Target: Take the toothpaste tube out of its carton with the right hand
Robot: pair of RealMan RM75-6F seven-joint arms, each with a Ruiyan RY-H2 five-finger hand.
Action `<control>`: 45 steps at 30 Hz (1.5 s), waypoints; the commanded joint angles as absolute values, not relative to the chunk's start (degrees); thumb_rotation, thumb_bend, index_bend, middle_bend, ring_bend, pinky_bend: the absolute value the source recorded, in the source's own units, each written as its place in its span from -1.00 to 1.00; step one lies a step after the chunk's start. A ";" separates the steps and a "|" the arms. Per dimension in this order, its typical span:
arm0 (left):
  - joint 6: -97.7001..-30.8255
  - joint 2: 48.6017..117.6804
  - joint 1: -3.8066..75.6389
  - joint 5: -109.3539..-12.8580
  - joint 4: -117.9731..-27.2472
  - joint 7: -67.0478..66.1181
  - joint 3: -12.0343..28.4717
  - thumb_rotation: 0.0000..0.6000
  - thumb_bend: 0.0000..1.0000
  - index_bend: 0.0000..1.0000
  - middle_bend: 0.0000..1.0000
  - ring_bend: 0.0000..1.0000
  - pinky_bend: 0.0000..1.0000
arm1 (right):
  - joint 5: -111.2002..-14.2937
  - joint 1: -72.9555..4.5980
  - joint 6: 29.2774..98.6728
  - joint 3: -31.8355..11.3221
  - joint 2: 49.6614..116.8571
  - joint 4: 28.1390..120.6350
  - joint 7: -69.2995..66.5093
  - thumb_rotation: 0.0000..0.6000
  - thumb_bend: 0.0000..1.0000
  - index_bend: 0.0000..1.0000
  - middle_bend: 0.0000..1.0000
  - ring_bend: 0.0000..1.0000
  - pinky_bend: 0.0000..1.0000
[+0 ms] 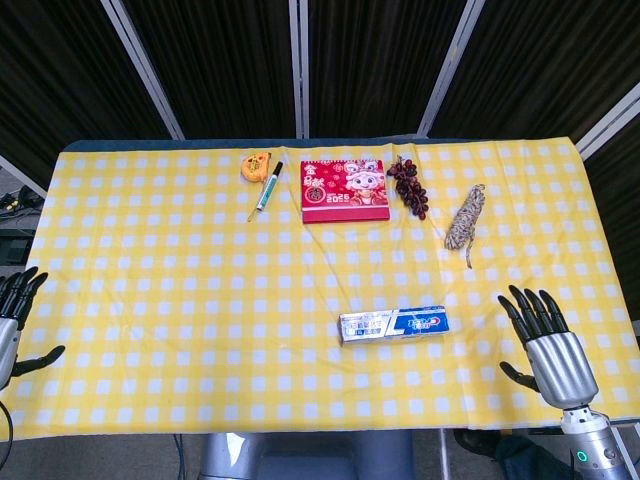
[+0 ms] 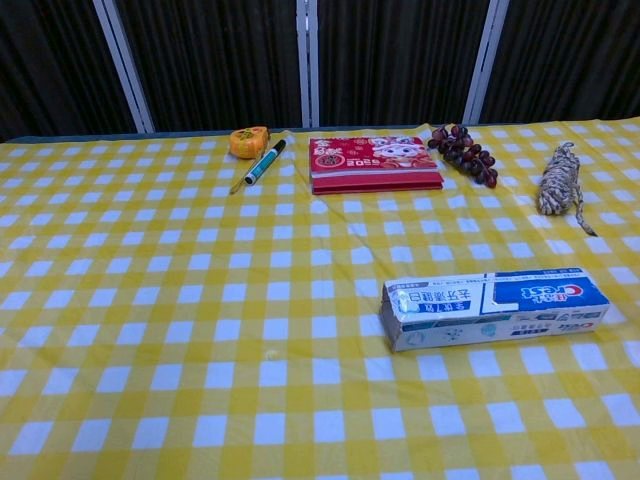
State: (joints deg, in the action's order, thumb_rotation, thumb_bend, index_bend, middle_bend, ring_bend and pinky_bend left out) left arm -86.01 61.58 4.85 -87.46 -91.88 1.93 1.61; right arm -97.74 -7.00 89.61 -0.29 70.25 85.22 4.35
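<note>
The toothpaste carton [image 1: 393, 325] [image 2: 496, 309] lies flat on the yellow checked tablecloth, long side left to right, both ends closed; the tube inside is hidden. My right hand [image 1: 545, 340] hovers open at the table's front right edge, fingers spread, a short way right of the carton and not touching it. My left hand [image 1: 18, 320] hangs open at the front left edge, far from the carton. Neither hand shows in the chest view.
Along the far side lie an orange tape measure [image 1: 256, 166], a pen [image 1: 270, 186], a red 2025 calendar [image 1: 345, 191], a bunch of dark grapes [image 1: 408, 186] and a coil of rope [image 1: 465, 219].
</note>
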 commanded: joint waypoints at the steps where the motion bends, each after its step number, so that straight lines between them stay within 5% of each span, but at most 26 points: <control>1: -85.97 61.59 4.86 -87.42 -91.86 1.93 1.62 1.00 -1.00 -1.00 -1.00 -1.00 -1.00 | -97.73 -6.99 89.60 -0.28 70.22 85.19 4.31 1.00 -1.00 -1.00 -1.00 -1.00 -1.00; 11: -85.69 61.53 4.99 -87.18 -92.35 1.76 1.76 1.00 -1.00 -1.00 -1.00 -1.00 -1.00 | -98.88 -10.44 83.91 0.26 70.71 85.40 3.34 1.00 -1.00 -1.00 -1.00 -1.00 -1.00; 18: -84.18 62.06 5.64 -85.77 -91.89 1.09 2.22 1.00 -1.00 -1.00 -1.00 -1.00 -1.00 | -99.29 -22.10 67.35 -1.17 69.87 88.62 -2.53 1.00 -1.00 -0.99 -0.99 -1.00 -0.98; 26: -82.54 62.86 6.35 -83.95 -90.56 1.13 2.88 1.00 -1.00 -1.00 -1.00 -1.00 -1.00 | -93.05 -31.79 52.61 -5.18 73.88 90.02 -0.74 1.00 -1.00 -0.78 -0.65 -0.76 -0.72; 41: -81.29 63.06 6.73 -82.78 -89.89 1.42 3.04 1.00 -1.00 -1.00 -1.00 -1.00 -1.00 | -84.09 -35.82 46.15 -5.56 82.40 83.55 7.54 1.00 -1.00 -0.61 -0.48 -0.56 -0.51; 45: -81.24 63.18 6.76 -82.78 -89.91 1.08 2.99 1.00 -1.00 -1.00 -1.00 -1.00 -1.00 | -83.36 -36.11 46.65 -5.52 82.93 83.33 7.52 1.00 -0.85 -0.54 -0.40 -0.51 -0.44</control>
